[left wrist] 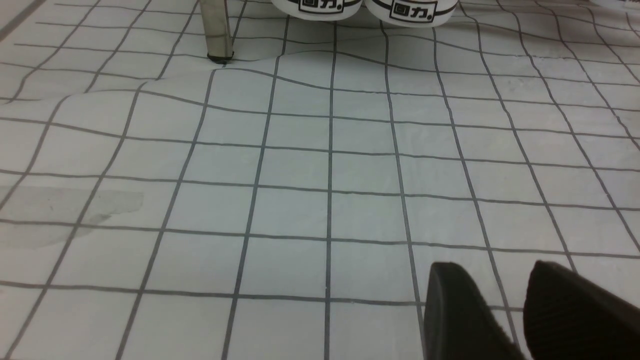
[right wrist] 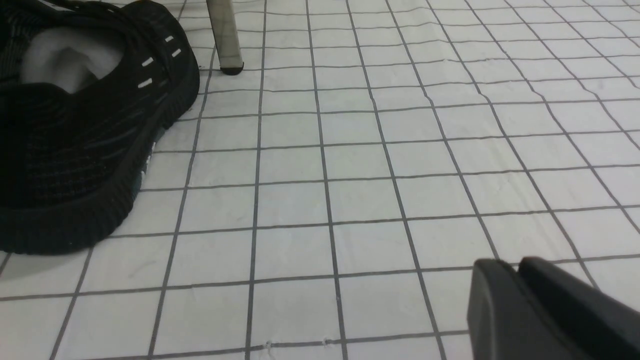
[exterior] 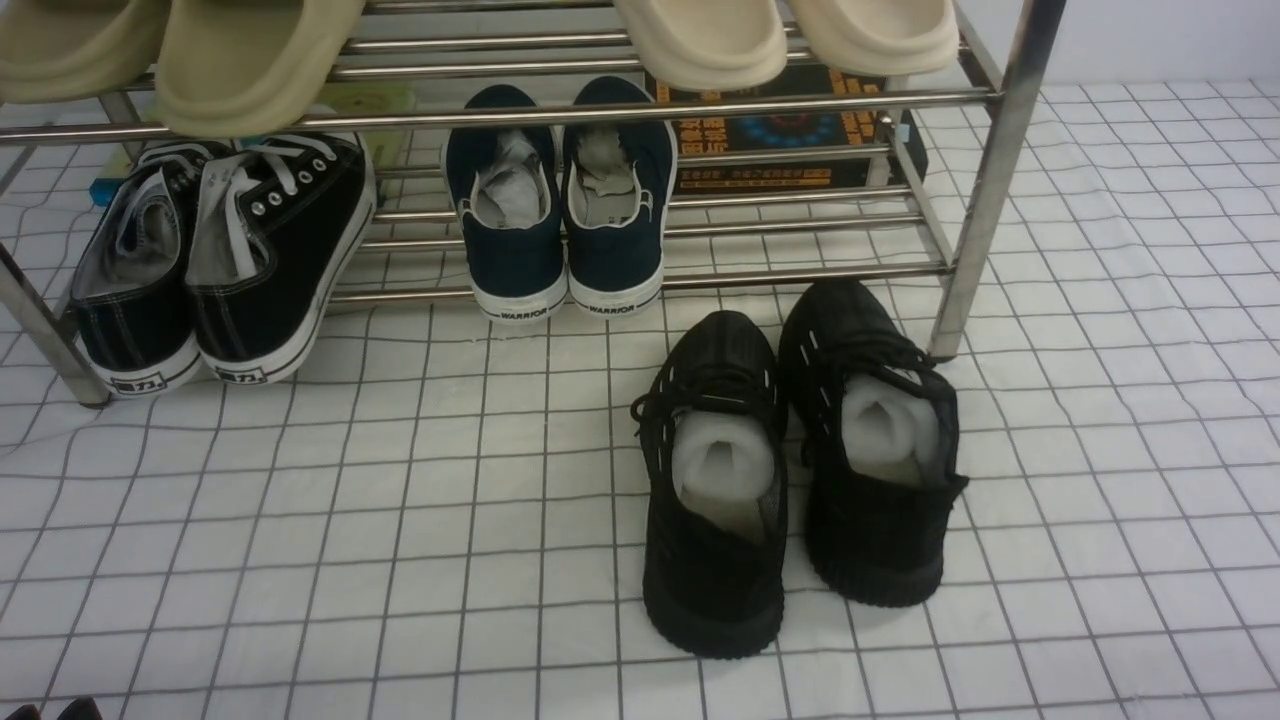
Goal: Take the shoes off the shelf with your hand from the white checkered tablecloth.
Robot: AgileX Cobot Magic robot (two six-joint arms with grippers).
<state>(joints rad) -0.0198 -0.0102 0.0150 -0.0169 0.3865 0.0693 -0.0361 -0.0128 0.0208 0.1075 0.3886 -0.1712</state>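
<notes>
The word "WARRIOR" is standing in dark letters on the white heel strip of each navy sneaker point(exterior: 560, 200) on the lower tier of the shelf point(exterior: 985, 190). On the white heel strips of the black canvas shoes with white laces point(exterior: 215, 255), a framed label with two Chinese characters, "回力", is showing; the left wrist view is showing the same two labels point(left wrist: 412, 9) close up, at the edge of that picture. Behind the navy pair a dark box point(exterior: 790, 130) is carrying yellow Chinese writing and a blue round design, but the characters are too blurred for reading.
</notes>
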